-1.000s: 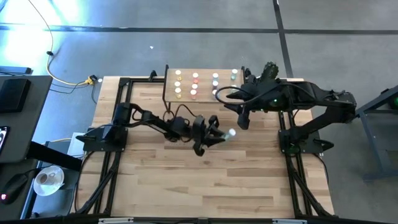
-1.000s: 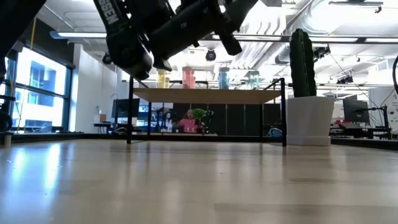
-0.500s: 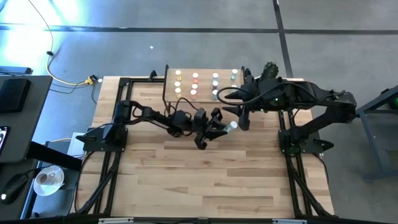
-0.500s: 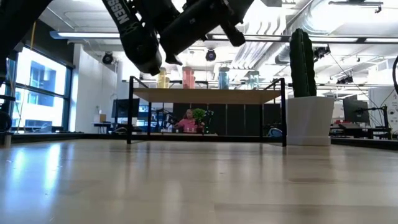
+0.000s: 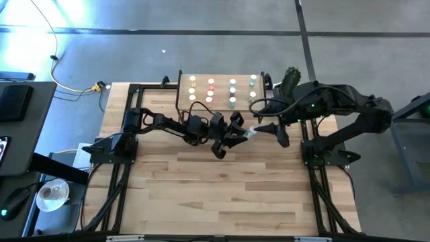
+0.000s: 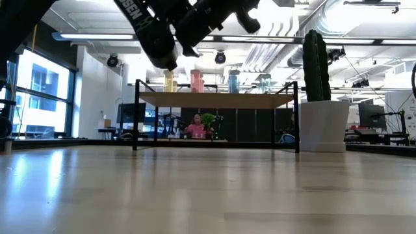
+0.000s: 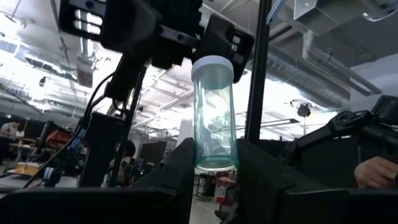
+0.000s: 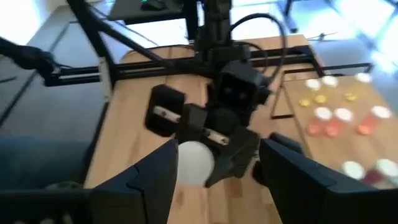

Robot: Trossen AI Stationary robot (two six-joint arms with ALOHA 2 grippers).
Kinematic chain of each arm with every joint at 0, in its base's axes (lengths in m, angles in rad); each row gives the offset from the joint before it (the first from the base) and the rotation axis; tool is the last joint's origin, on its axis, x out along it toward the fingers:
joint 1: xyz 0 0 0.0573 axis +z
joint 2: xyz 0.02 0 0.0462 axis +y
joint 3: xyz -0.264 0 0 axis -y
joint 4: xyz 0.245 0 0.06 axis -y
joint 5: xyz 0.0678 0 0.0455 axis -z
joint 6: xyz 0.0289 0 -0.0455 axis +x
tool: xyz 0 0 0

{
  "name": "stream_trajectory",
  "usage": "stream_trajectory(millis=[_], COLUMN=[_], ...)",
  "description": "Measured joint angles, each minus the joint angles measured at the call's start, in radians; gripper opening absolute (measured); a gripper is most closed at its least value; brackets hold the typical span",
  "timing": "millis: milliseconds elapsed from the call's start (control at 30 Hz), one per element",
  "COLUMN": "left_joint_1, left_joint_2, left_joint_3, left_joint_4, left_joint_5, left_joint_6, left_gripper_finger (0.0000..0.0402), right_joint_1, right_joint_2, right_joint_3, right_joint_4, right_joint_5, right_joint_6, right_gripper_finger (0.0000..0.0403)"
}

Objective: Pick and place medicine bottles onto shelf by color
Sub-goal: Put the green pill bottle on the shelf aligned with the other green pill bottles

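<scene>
My left gripper is shut on a clear green medicine bottle with a white cap, held above the table's middle, just near of the shelf. My right gripper is open and faces it from the right. Its fingers stand on either side of the cap; I cannot tell whether they touch it. The shelf carries rows of yellow, pink, blue and green bottles standing upright. My left gripper pinches the bottle's base end between its two fingers. The fingers come slanting upward from the table's left and lie along the bottle. The bottle sticks out past the fingertips, cap end toward the right gripper, lifted clear of the table.
A white pot with a cactus stands at the shelf's right end, also in the high view. The shelf's black legs stand on the far part of the tabletop. Bare wood lies toward the near edge.
My left gripper has carried the bottle a little toward the table's right and far edges, still clear of the table. My right arm has drawn back toward the right and turned its gripper a little, which still slants down toward the bottle's cap.
</scene>
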Motion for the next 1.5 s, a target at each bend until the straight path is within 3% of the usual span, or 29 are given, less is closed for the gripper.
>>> stream_trajectory(millis=[367,1100,1500], left_joint_1=[-0.001,0.014,0.016], left_joint_2=[0.002,0.002,0.002], left_joint_3=[0.027,0.028,0.028], left_joint_4=[-0.011,-0.018,-0.018], left_joint_5=[0.036,0.021,0.018], left_joint_6=[0.000,0.000,0.000], left_gripper_finger=[0.0093,0.0093,0.0093], right_joint_1=[0.000,0.000,0.000], right_joint_2=[0.026,-0.011,0.069], right_joint_3=[0.002,0.000,0.000], right_joint_4=[-0.001,0.022,-0.032], right_joint_5=[-0.064,-0.072,-0.038], right_joint_6=[0.003,0.011,0.004], right_gripper_finger=[0.0217,0.0217,0.0217])
